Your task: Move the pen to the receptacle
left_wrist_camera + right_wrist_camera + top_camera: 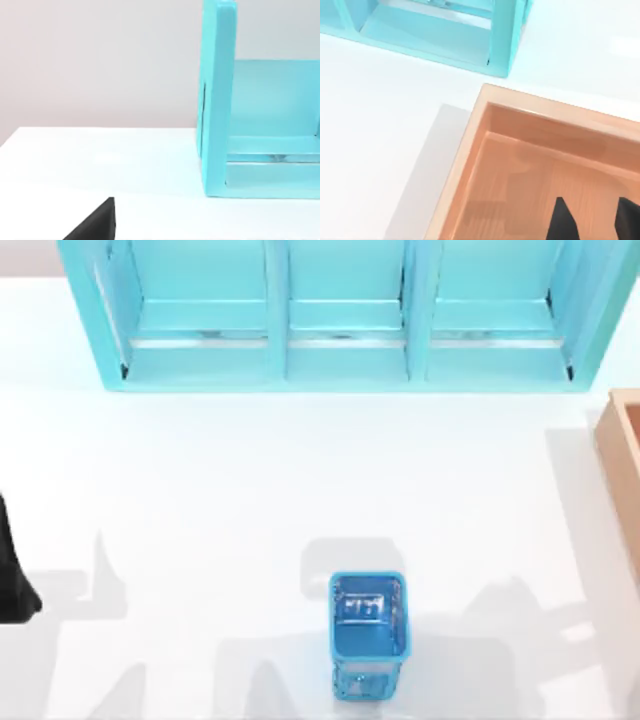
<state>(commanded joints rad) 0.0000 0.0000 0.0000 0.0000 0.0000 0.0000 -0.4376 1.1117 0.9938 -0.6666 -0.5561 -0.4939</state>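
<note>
Right gripper [592, 220] hovers over wooden tray [470, 150] at desk's right edge, fingers spread apart, nothing between them. Pen location: cannot tell; dark marks show inside blue basket [368, 632] at desk's front centre, too small to identify. Turquoise shelf [340, 315] stands along back. Left arm [12, 570] parked at desk's left edge; its gripper state: cannot tell. Judged step: locating and reaching pen. Next move calls for finding pen first, then descent, firm close on barrel.

Wood-grain tray [530, 150], glossy shelf [340, 340]
</note>
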